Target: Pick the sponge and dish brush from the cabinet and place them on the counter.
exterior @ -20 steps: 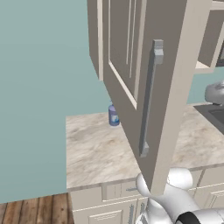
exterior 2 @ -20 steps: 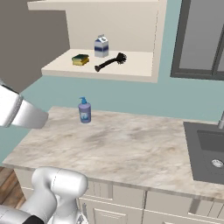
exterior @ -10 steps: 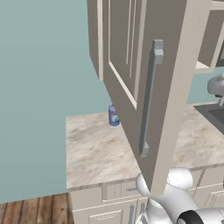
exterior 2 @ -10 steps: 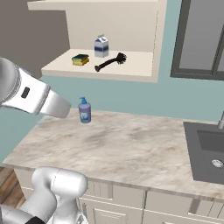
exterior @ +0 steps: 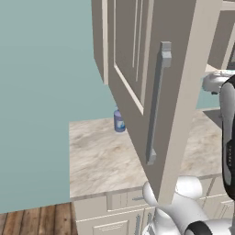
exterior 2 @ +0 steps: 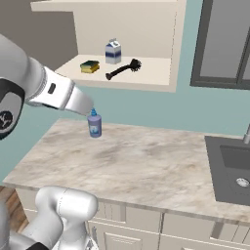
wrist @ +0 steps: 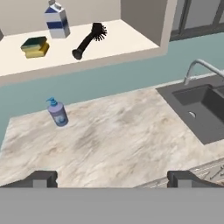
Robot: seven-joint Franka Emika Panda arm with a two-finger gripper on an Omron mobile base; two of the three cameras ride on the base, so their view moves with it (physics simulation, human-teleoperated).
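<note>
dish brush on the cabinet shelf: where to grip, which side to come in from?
Grip the dish brush on its straight handle, about midway, jaws across it. It lies flat on the cabinet shelf, handle end nearest the open front and bristle head toward the back, so probably come in from the front, clear of the sponge.

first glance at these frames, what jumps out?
The open cabinet: on its shelf a yellow-green sponge sits left of a black dish brush, with a small blue-and-white carton standing behind them. Below, on the marbled counter, a blue soap bottle stands alone near the wall, and a dark sink is set in at the right. The tool is open and holds nothing, above the counter's front.
</note>
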